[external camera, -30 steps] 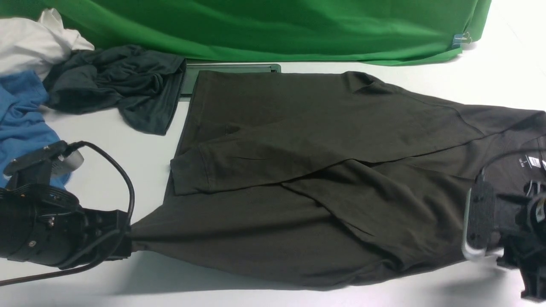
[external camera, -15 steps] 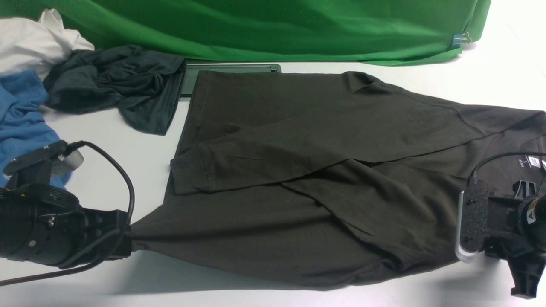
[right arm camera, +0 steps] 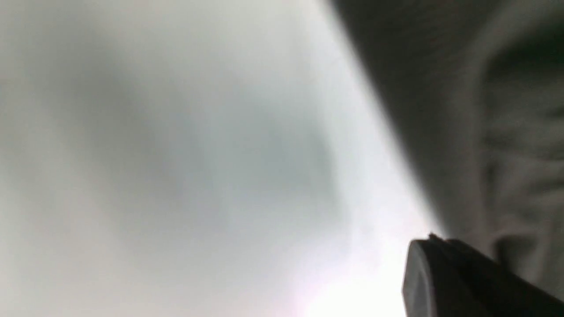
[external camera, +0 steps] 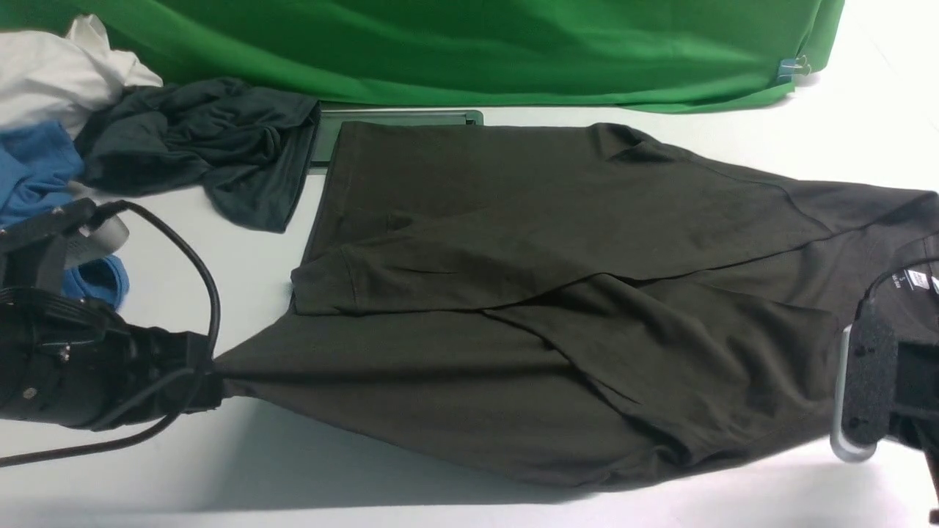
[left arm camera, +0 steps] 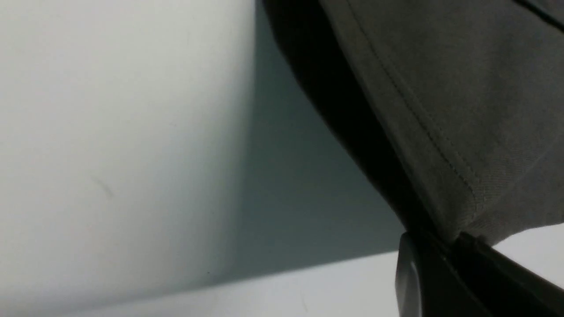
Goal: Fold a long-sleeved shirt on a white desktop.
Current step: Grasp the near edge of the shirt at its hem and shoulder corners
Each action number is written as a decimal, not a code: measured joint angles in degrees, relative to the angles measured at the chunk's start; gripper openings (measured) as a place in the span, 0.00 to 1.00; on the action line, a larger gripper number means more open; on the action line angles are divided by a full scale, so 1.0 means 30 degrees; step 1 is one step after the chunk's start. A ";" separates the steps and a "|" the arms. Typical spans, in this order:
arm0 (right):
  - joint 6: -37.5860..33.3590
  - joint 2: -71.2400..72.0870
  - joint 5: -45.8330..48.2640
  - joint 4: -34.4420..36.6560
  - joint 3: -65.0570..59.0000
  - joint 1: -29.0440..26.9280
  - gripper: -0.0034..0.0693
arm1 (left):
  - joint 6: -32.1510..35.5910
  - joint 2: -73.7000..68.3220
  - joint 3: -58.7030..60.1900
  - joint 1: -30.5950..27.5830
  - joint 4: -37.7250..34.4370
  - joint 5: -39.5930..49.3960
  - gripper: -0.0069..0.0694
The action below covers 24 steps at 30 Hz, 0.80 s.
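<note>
Two black arms reach in low from the near corners in the front view. The left hand [external camera: 213,383] is held tilted well above the smooth white tabletop [external camera: 242,293], pointing right, pressed together on the near hem corner of the very dark brown-black knit long-sleeved shirt [external camera: 513,220]; a black cable [external camera: 209,293] loops over its wrist. The shirt lies spread sideways across the middle of the tabletop, hem to the left, collar and small white neck label [external camera: 915,279] to the right, both sleeves folded across the body. The right hand [external camera: 862,389] shows its padded black finger upright at the near shoulder, closed on the fabric there, and the near edge of the shirt is raised off the surface with shadow beneath. A rectangular grey metal hatch [external camera: 396,116] peeks out at the far hem. A crumpled charcoal-grey garment [external camera: 213,147], a blue shirt [external camera: 29,169] and a white cloth [external camera: 51,73] lie at the far left, before a draped green cloth [external camera: 440,44].

From the left wrist, the left hand [left arm camera: 445,273] pinches the stitched hem of the shirt [left arm camera: 462,88], which hangs clear above the shadowed tabletop [left arm camera: 110,132].

From the right wrist the picture is blurred: the right hand [right arm camera: 462,281] meets bunched folds of the shirt [right arm camera: 484,110] over the pale tabletop [right arm camera: 176,132].
</note>
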State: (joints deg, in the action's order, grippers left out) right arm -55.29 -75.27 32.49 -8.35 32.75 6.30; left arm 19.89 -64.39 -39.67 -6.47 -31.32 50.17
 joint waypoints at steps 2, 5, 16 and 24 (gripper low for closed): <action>-0.0395 -0.0143 -0.0385 0.0471 -0.0064 0.0000 0.12 | 0.0000 0.0000 0.0000 0.0000 0.0000 0.0000 0.12; -0.1054 -0.0553 -0.0660 0.0904 -0.0210 0.0000 0.24 | 0.0062 0.0000 0.0000 0.0000 0.0000 0.0000 0.12; -0.3137 -0.1915 -0.2715 0.1246 -0.0292 0.0000 0.55 | 0.0283 0.0000 0.0000 0.0000 -0.0055 -0.0090 0.12; -0.3352 -0.3082 -0.3556 0.1246 -0.0292 0.0000 0.61 | 0.0335 0.0000 0.0000 0.0000 -0.0055 -0.0112 0.12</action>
State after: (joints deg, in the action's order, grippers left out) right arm -65.35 -84.52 21.82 -4.61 31.87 6.30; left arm 20.89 -64.39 -39.67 -6.47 -31.48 49.83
